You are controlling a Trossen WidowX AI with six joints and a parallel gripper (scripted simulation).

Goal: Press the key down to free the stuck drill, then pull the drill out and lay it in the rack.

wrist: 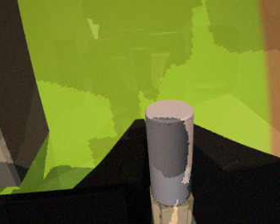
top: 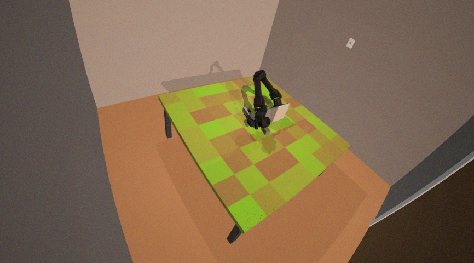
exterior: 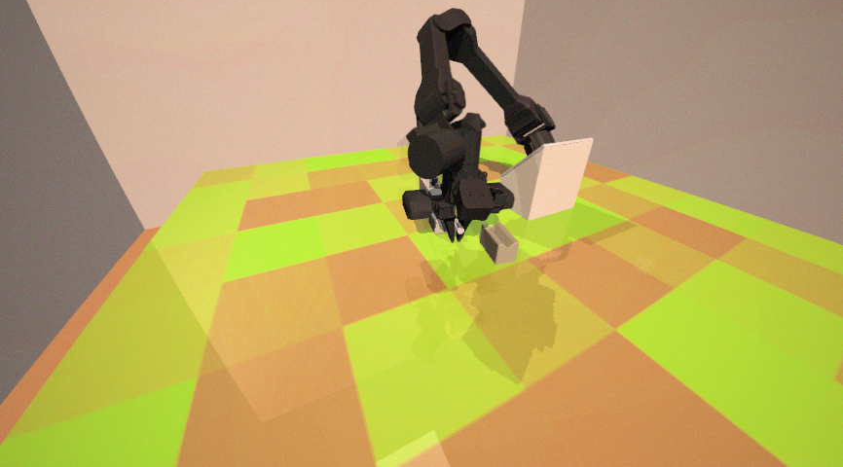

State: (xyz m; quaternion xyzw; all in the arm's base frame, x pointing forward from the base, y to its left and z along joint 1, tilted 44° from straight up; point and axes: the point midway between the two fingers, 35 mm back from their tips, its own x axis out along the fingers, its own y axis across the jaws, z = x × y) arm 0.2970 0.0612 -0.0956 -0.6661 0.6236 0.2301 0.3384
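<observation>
The pincer [exterior: 456, 232] was clamped on the drill [wrist: 169, 153], a grey cylinder that stood up between the black fingers in the wrist view. It hung low over the checkered table [exterior: 186, 325], just beside the small grey rack [exterior: 498, 243], which sat open-topped on a green square. A white panel [exterior: 553, 179] stood upright just behind the rack. The arm [exterior: 447, 52] folded down steeply toward the rack.
</observation>
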